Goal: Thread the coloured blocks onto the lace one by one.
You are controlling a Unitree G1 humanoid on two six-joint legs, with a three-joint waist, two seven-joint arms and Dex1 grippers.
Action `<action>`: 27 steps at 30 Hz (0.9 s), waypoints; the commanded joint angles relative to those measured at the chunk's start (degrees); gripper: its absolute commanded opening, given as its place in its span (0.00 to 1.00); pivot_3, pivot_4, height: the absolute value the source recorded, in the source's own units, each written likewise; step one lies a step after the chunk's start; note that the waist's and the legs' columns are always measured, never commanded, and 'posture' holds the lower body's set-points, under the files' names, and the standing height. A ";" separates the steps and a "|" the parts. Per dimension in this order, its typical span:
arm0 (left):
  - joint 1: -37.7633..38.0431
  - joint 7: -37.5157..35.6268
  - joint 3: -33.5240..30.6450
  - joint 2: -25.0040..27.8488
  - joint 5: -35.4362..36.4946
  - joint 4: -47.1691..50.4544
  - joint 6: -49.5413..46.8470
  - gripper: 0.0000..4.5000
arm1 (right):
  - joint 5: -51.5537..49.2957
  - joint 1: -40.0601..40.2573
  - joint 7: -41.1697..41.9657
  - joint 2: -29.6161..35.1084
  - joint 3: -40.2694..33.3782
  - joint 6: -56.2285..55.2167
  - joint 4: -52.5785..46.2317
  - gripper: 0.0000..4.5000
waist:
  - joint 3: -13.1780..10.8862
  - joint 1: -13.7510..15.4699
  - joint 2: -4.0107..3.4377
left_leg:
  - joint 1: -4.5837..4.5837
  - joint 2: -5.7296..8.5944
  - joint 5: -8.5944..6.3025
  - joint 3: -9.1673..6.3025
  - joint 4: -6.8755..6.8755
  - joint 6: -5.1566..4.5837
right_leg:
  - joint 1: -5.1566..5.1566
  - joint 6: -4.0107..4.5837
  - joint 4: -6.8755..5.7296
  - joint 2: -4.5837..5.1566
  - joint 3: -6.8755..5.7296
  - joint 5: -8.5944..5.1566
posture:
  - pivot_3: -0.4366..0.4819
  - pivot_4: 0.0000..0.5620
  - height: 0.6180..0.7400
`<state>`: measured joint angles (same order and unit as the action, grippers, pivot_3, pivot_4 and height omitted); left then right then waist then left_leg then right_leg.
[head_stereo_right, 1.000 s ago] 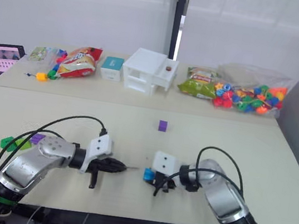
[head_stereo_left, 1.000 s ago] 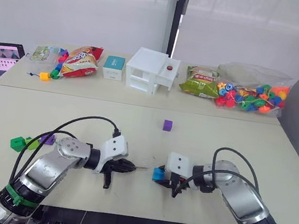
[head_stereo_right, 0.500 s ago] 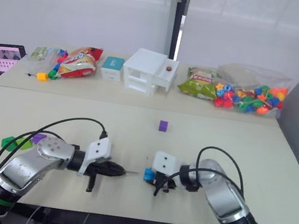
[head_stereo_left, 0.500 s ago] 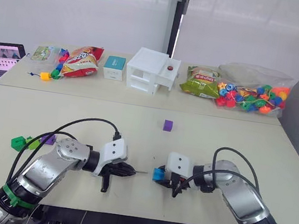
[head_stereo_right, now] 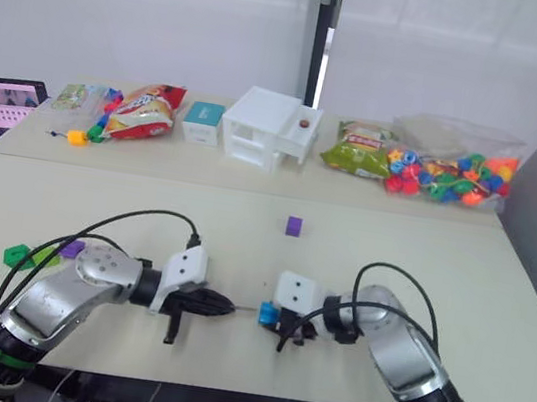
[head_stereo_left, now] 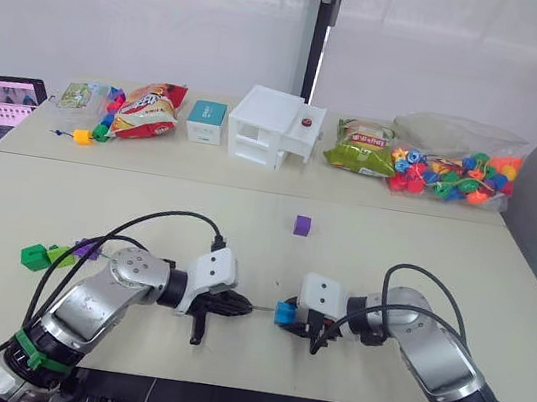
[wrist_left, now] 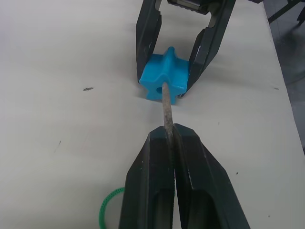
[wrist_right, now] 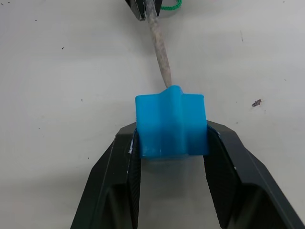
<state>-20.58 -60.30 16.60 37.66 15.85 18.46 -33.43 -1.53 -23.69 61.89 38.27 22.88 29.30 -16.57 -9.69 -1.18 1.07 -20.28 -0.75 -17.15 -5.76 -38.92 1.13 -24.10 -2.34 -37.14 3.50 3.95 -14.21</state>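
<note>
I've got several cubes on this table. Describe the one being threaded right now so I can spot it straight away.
Look at the near edge of the pale table, midway between the two arms. There the right gripper clamps a small bright blue plastic block with ridged sides. It is the one block held by a gripper, and the pale stiff lace tip, pinched by the left gripper, sits at its hole.

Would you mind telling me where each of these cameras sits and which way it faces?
Left and right eye views: on the head, looking forward and down over the table; both arms show.
Left wrist view: on the left wrist, looking along the left gripper, shut on the lace tip.
Right wrist view: on the right wrist, looking along the right gripper, shut on the blue block.
Shared: both wrist views show the tip at the blue block's hole.
</note>
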 commanded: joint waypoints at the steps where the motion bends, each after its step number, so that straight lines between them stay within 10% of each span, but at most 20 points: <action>1: -1.31 -0.40 0.30 -0.41 0.38 1.48 1.26 0.00 | -0.18 0.52 0.96 1.07 0.97 1.07 -1.06 0.30 | 0.00 0.08 0.00 | 0.00 0.00 0.00 0.00 0.00 0.00 | 0.00 0.00 0.00 0.00 0.00 0.00 | 0.48 0.27 1.00; 27: -3.74 -1.42 1.85 -2.50 -0.46 1.67 -0.64 0.00 | 0.13 1.01 -0.47 0.83 0.84 3.50 -2.17 0.30 | 0.01 -0.04 0.01 | 0.00 0.00 0.00 -0.02 0.01 0.00 | -0.03 0.00 -0.02 -0.03 0.00 0.00 | 0.48 0.27 1.00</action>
<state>-24.42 -60.38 19.94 35.34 12.23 15.79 -34.06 -1.47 -23.49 62.10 38.76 23.54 32.57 -19.15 -9.68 -1.22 1.08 -20.28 -0.75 -17.15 -5.78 -38.91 1.13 -24.12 -2.34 -37.16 3.47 3.95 -14.21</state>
